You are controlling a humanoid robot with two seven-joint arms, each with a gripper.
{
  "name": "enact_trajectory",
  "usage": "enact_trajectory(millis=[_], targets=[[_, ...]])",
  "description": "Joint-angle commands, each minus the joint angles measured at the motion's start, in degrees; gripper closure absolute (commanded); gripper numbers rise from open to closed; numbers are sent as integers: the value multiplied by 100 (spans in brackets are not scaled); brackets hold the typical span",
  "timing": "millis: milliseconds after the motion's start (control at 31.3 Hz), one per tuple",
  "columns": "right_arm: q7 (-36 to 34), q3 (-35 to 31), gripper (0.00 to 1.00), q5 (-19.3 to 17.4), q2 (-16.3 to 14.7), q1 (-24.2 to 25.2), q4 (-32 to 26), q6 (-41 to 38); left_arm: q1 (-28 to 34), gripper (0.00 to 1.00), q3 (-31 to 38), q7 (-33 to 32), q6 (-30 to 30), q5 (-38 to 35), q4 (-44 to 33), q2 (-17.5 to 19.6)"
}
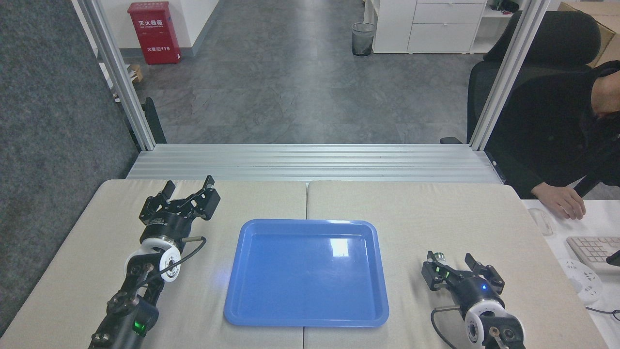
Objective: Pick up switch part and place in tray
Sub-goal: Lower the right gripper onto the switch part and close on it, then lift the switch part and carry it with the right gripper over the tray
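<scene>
The right gripper (454, 270) sits low with its 2 jaws spread wide, its left finger overlapping the small whitish, green-clipped switch part (439, 258) on the table, nothing clamped. That part lies right of the glossy blue rectangular plastic tray (305, 317); the left gripper (188, 190) hangs open, empty.

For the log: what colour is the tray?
Glossy blue, plain; the tray shows best in the head view.

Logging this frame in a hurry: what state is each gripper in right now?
Left gripper: open, holding nothing, above the table.
Right gripper: open, fingers spread, down at the switch part, not closed on it.
</scene>
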Motion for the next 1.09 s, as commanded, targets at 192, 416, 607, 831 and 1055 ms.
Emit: enact_trajectory(millis=[192,416,607,831,1055], targets=[[3,129,9,15,66,186,83,232,0,0,0,3,1,0,0,0],[38,138,15,15,180,133,356,232,0,0,0,3,1,0,0,0],[38,199,23,7,180,116,506,224,0,0,0,3,1,0,0,0],[231,199,68,-2,171,37,506,215,0,0,0,3,1,0,0,0],[222,94,98,-64,189,-165,418,224,0,0,0,3,1,0,0,0]])
